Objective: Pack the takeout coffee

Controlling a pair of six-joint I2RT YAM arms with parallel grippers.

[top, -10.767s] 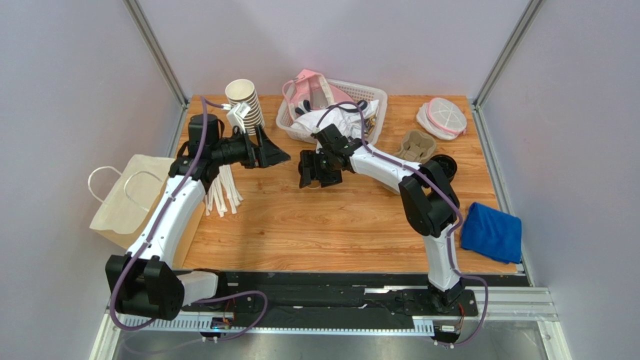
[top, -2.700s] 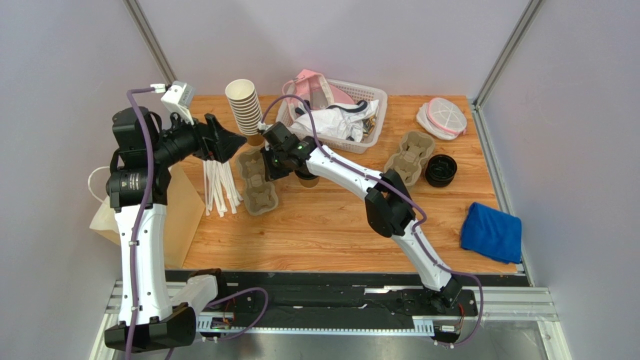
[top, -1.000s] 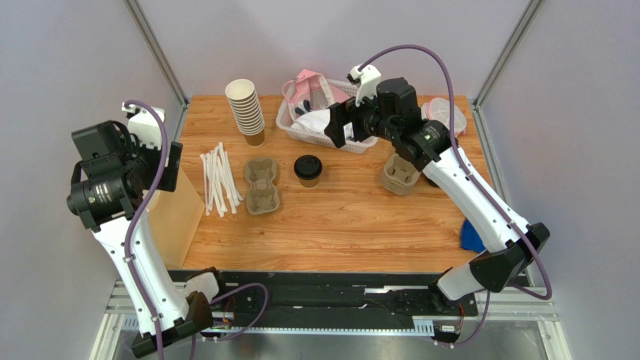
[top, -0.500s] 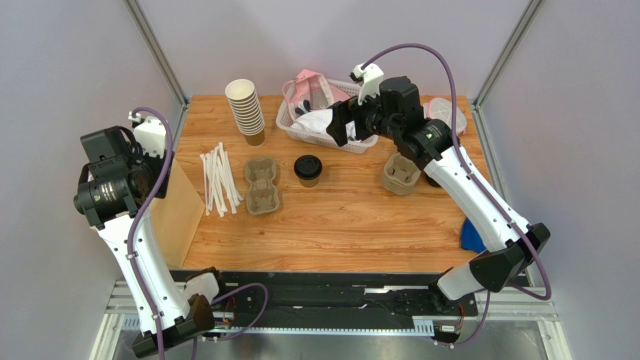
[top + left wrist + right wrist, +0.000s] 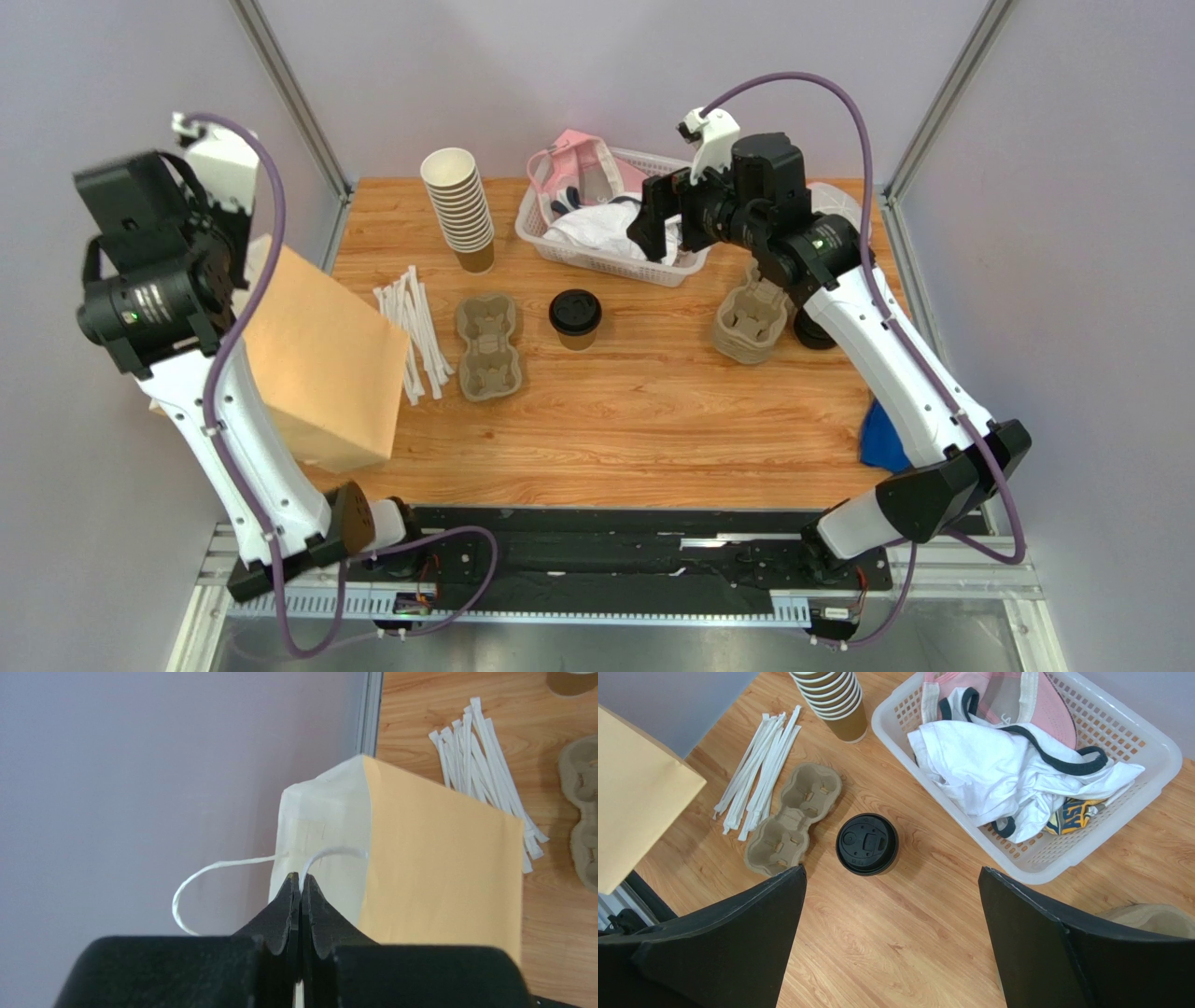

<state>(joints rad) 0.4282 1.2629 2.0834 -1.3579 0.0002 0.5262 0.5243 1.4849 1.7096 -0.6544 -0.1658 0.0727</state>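
The left fingers [image 5: 284, 913] are clenched tight on a white cord handle [image 5: 330, 854] of a brown paper bag [image 5: 435, 861], their tips pressed together on the cord's loop, away from the bag's top edge. A second loop of cord curls free to the side. The bag hangs tilted from that grip at the left edge of the bench [image 5: 631, 420], and in the top view it overlaps the near ends of a spread of white wrapped straws [image 5: 407, 315].

The right fingers [image 5: 717, 952] are spread wide and grasp nothing. They hang high above the far middle of the bench, tilted well away from straight down. Below and between them stands the takeout coffee [image 5: 867, 844], upright on the bare wood with its black lid on, touched by nothing. Just to its left lies a pulp cup carrier [image 5: 791, 815], close but apart from it, with the straws beyond that. A stack of lidless paper cups [image 5: 833, 696] stands at the far side, and a white plastic basket [image 5: 1032, 875] of crumpled clothes sits to the coffee's far right. A second pulp carrier [image 5: 751, 322] rests under the right arm, well apart from the coffee
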